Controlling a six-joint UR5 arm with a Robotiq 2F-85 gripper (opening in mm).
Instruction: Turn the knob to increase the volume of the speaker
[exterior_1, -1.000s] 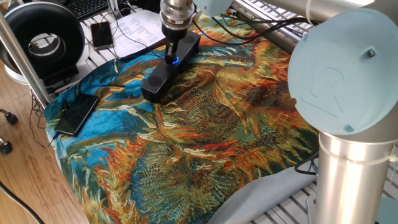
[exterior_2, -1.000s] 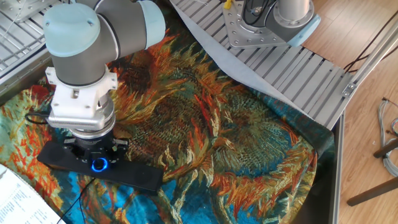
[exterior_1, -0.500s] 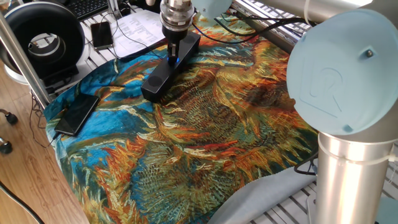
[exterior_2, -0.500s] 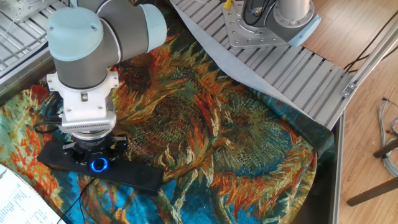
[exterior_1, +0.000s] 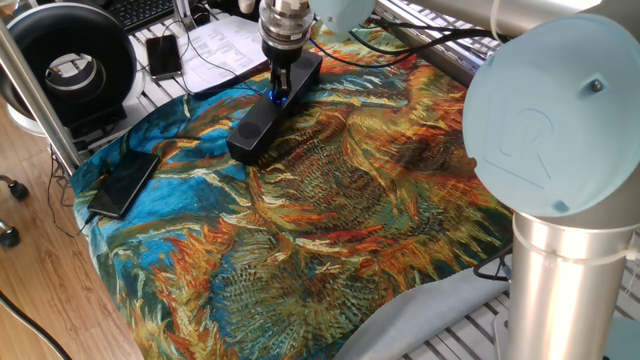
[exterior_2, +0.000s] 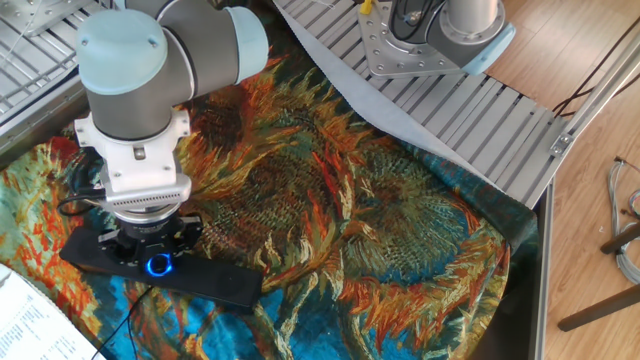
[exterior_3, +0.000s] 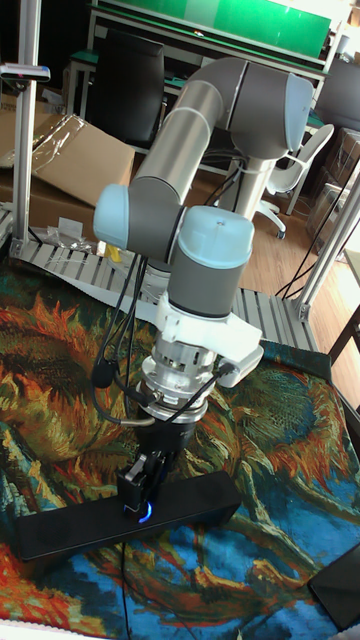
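**Gripper poised over the blue-lit knob**

In one fixed view, going from the left: a big round black-and-white ring-shaped device (exterior_1: 70, 62) stands at the table's far left corner, with a flat black phone (exterior_1: 124, 183) lying below it on the edge of the sunflower-patterned cloth (exterior_1: 350, 220). A second dark phone (exterior_1: 163, 55) rests beside the papers beyond the cloth. Further right lies the speaker (exterior_1: 273, 108) — a long, slim black bar set diagonally on the cloth, a cable trailing from the middle of its long side. The gripper (exterior_1: 279, 86) comes straight down on its middle, and a spot of blue from the knob (exterior_1: 275, 97) shows right at the fingertips. The arm's large pale-blue joint fills the right side.

In the other fixed view the speaker (exterior_2: 155, 268) runs along the lower left, the knob (exterior_2: 157, 265) glowing as a full blue ring on its top face. The gripper (exterior_2: 150, 245) sits directly above it, the fingers close around the ring — whether they actually pinch the dial I cannot tell, since the wrist hides the tips.

The tall fixed view shows dark fingers (exterior_3: 150, 470) reaching the speaker (exterior_3: 120, 515), the knob (exterior_3: 143, 513) shining just beneath them.
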